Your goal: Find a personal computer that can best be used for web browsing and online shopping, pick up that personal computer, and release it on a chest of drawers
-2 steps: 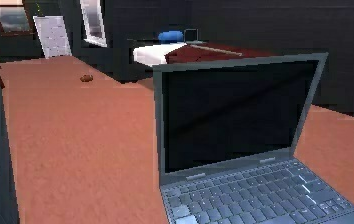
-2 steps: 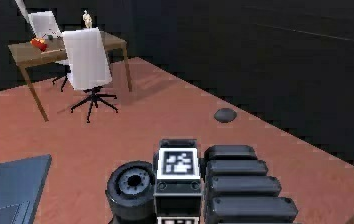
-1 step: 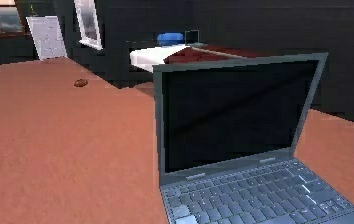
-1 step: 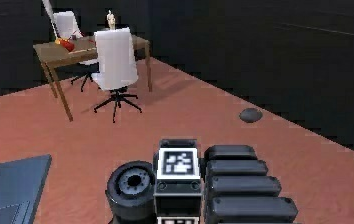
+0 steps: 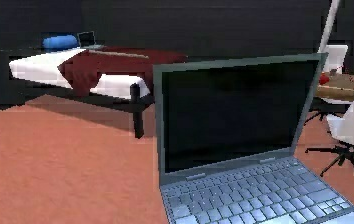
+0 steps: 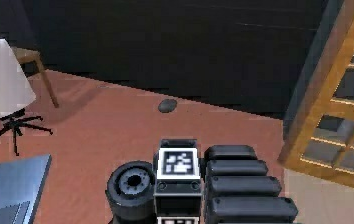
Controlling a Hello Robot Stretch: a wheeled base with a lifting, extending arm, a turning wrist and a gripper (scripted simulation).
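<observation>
The end effector (image 6: 133, 190) is seen as a dark round body left of a white square (image 6: 177, 165) with black marks; its far end cannot be made out, so whether anything is held cannot be told. The laptop (image 5: 240, 140) is seen lid up, screen dark, in the forward view's foreground; its grey corner is seen near the end effector.
</observation>
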